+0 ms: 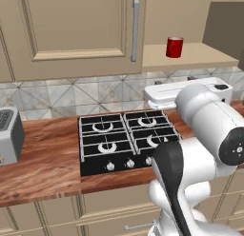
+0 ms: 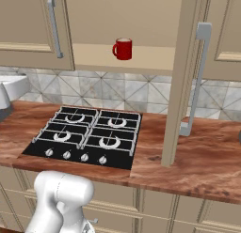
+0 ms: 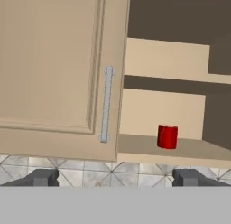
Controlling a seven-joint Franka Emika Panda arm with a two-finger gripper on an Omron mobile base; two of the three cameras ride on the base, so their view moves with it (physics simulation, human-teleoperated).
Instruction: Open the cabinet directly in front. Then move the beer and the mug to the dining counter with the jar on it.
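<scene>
We see the small red mug (image 3: 167,136) on the bottom shelf of the beige wall cabinet (image 3: 54,74), right door swung out; the hand (image 3: 115,177) is spread wide, empty. The left base view adds a grey toaster (image 1: 9,135) on the wood bench (image 1: 43,159); no legible writing

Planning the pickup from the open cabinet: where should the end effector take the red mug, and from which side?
Probably across the round body of the mug, coming straight in from the cabinet's open front. It stands upright on the shelf, handle out to one side, leaving the body free for the open end effector.
</scene>
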